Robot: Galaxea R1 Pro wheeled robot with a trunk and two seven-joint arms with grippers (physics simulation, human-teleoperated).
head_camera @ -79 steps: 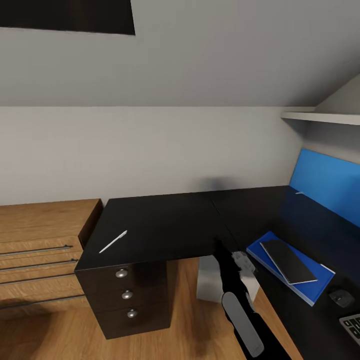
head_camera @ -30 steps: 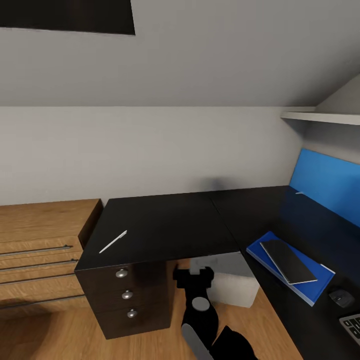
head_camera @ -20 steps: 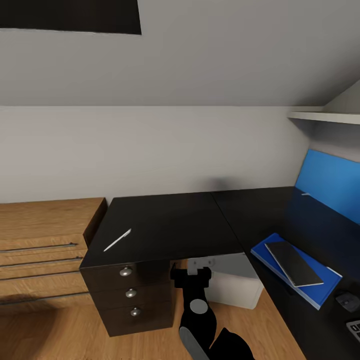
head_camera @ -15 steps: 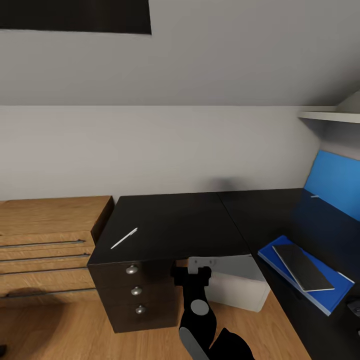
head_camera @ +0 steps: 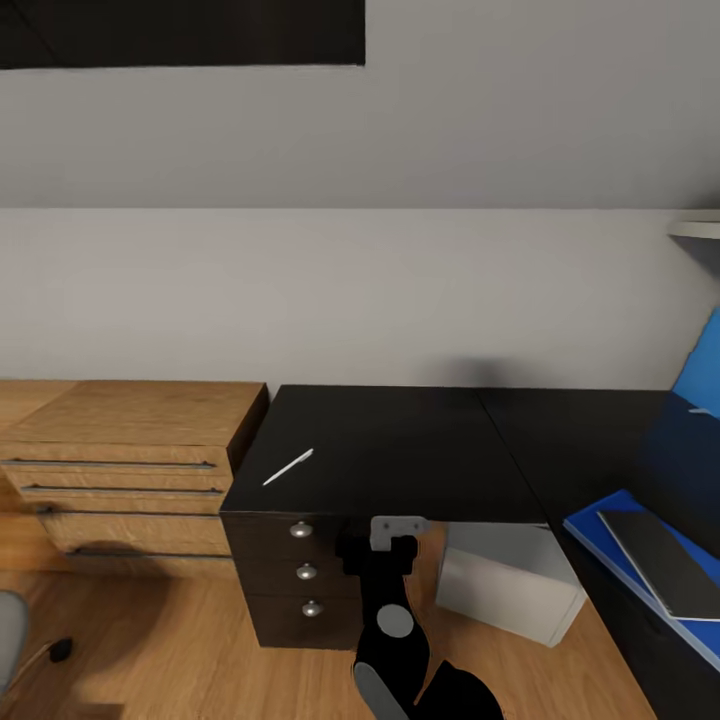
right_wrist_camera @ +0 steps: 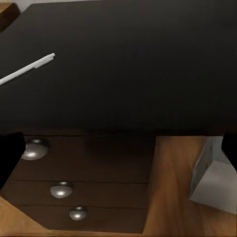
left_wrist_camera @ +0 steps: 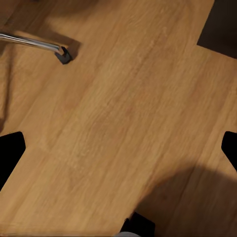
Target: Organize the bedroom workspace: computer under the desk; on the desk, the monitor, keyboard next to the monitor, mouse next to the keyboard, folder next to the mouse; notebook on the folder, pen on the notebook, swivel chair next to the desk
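Black right gripper (head_camera: 378,555): it hangs low in front of the desk's drawer block, just below the front edge of the top; in the right wrist view its two dark fingertips (right_wrist_camera: 10,153) sit at opposite edges of the picture, so the jaws stand spread wide with nothing between them.
Thin white-silver pen (head_camera: 288,467): it lies flat and slanted on the black top, up and to the gripper's left, near the front edge above the round silver drawer knobs (head_camera: 301,530); the right wrist camera has it at the left side of the top (right_wrist_camera: 27,68).
L-shaped black desk (head_camera: 400,450): directly ahead of the gripper and above it.
Plain light-grey boxy computer tower (head_camera: 510,580): on the floor under the desk, just to the gripper's right.
Bright blue flat folder (head_camera: 600,520): on the desk well off to the gripper's right, with the thin dark-grey notebook (head_camera: 665,565) stacked on it.
Change: over the last second the whole head view has swung leftward, so the camera has turned; pen, desk and tower kept their places, the folder stack slid to the picture's edge, and the light-wood drawer chest (head_camera: 130,450) came further into sight. The right arm came off the stack and now faces the pen.
Meaning: folder and notebook look done; the pen is judged the next pick, and the base seems to be lining up on it.
Left gripper: its dark fingertips (left_wrist_camera: 11,150) frame bare wooden floor (left_wrist_camera: 118,113), spread apart and empty; a metal chair leg with a castor (left_wrist_camera: 63,53) lies beyond them.
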